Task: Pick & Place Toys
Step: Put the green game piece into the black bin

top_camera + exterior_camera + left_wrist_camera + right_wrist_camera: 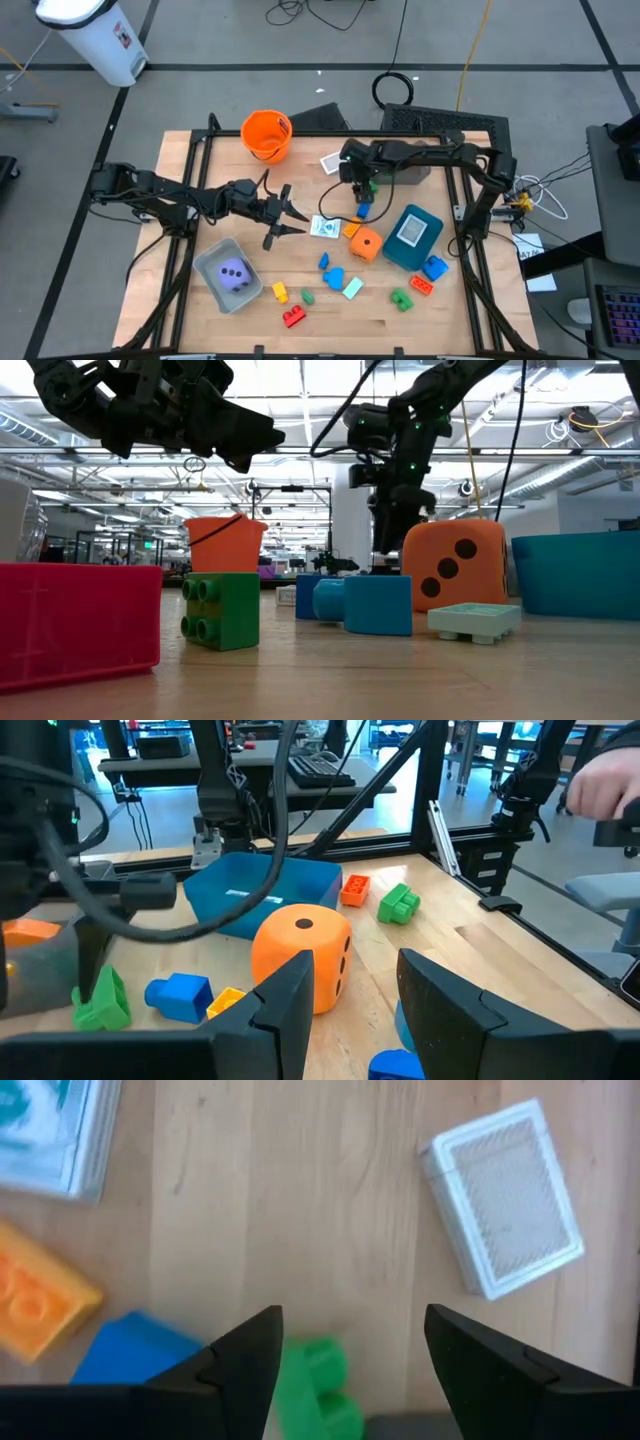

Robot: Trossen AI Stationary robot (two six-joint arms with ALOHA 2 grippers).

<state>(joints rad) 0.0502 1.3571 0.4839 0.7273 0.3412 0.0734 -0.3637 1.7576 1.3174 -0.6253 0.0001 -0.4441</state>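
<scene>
Right wrist view: the right gripper (345, 1342) hangs over the wooden table (300, 1200), fingers apart, holding nothing.
A green block (318, 1385) lies between its fingertips; a blue block (135, 1350) and an orange block (35, 1305) lie beside one finger, and a white card (505, 1195) lies ahead.

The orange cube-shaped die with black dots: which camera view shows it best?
The low view: the orange die stands large, three dots facing. The left wrist view also shows it, beyond the fingers. The high view shows it small; the right wrist view, not at all.
</scene>
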